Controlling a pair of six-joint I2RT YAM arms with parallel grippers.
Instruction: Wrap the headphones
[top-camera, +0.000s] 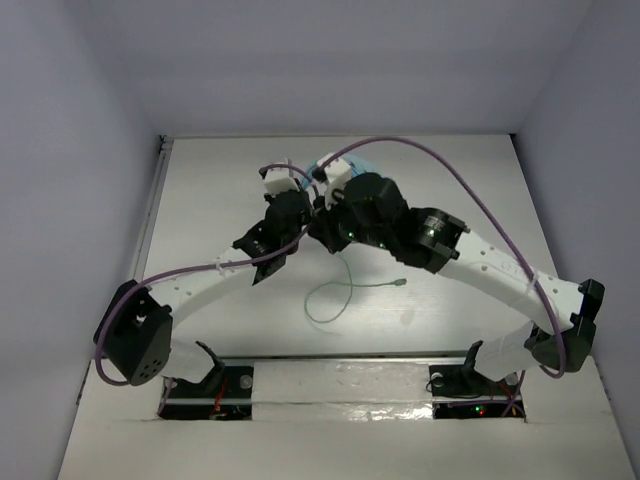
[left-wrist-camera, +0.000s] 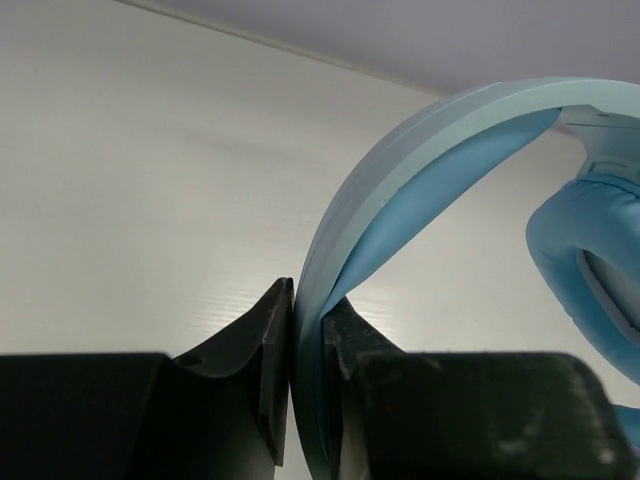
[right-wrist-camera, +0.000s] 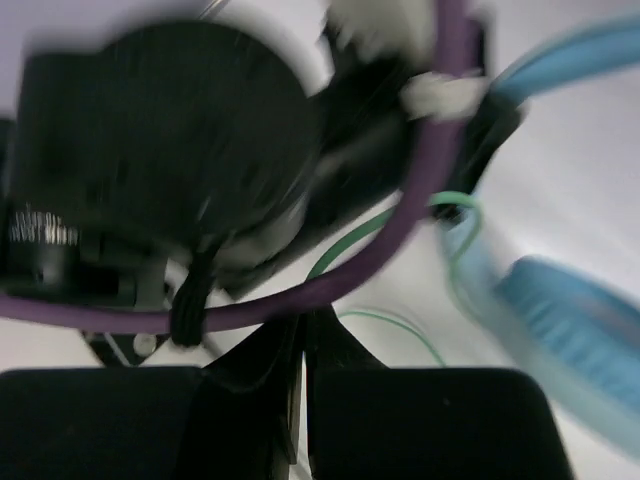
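The light blue headphones (left-wrist-camera: 400, 150) are held off the white table; one padded ear cup (left-wrist-camera: 590, 250) shows at the right. My left gripper (left-wrist-camera: 308, 295) is shut on the curved headband, one finger on each face. In the top view only a sliver of the headphones (top-camera: 355, 165) shows behind both wrists. The thin pale green cable (top-camera: 335, 300) loops on the table and ends in a free plug (top-camera: 400, 283). My right gripper (right-wrist-camera: 303, 318) is shut; the green cable (right-wrist-camera: 390, 222) runs to its tips. That view is blurred.
Both arms meet over the far middle of the table (top-camera: 200, 200). A thick purple arm cable (right-wrist-camera: 350, 280) crosses just in front of my right fingers, with the left wrist (right-wrist-camera: 160, 130) close behind it. Grey walls (top-camera: 80, 120) enclose the table on three sides.
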